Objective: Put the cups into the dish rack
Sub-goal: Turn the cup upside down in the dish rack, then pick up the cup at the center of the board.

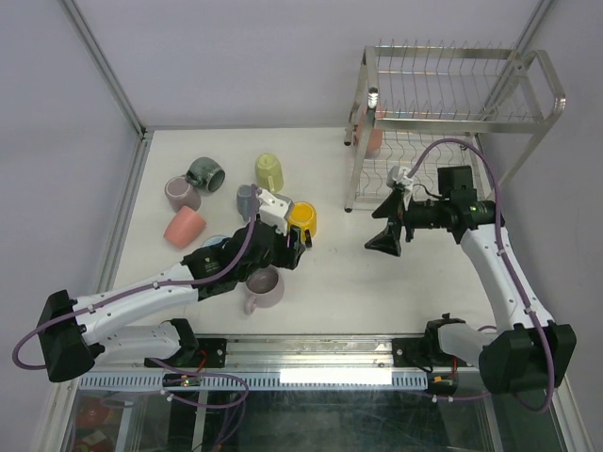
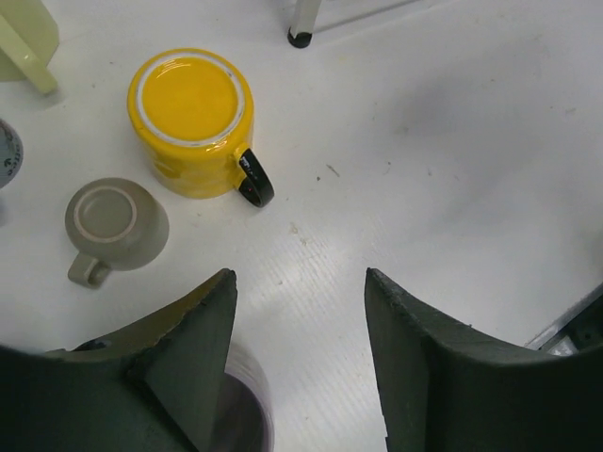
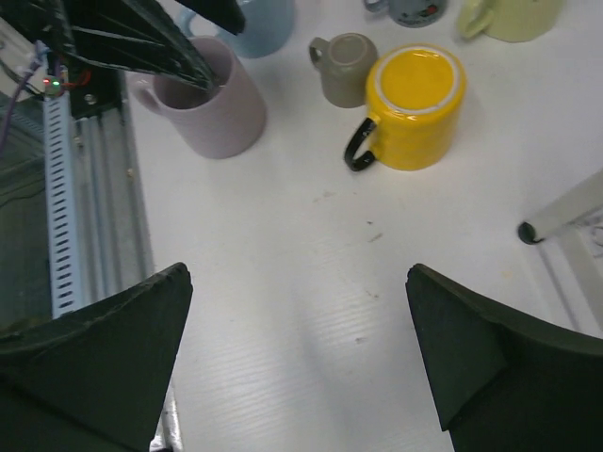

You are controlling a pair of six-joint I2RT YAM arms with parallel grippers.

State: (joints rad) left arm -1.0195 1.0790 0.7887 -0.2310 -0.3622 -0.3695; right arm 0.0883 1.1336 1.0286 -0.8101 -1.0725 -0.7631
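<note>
The chrome dish rack (image 1: pixel 452 122) stands at the back right, with a salmon cup (image 1: pixel 374 141) at the left end of its lower shelf. Several cups lie on the table's left half. A yellow mug (image 1: pixel 302 217) (image 2: pixel 191 113) (image 3: pixel 415 94) and a small taupe cup (image 2: pixel 113 221) (image 3: pixel 344 66) stand upside down. My left gripper (image 1: pixel 281 256) (image 2: pixel 300 278) is open, and its left finger hangs over the mouth of an upright mauve mug (image 1: pixel 264 288) (image 2: pixel 252 400) (image 3: pixel 212 104). My right gripper (image 1: pixel 386 235) (image 3: pixel 297 282) is open and empty above bare table in front of the rack.
More cups sit further left: a dark grey-green mug (image 1: pixel 205 172), pale yellow-green (image 1: pixel 269 170), mauve (image 1: pixel 182 194), salmon pink (image 1: pixel 184 227), and light blue (image 3: pixel 259 19). A rack foot (image 2: pixel 300 38) (image 3: pixel 530 231) stands near the yellow mug. A metal rail (image 3: pixel 75 188) runs along the near edge.
</note>
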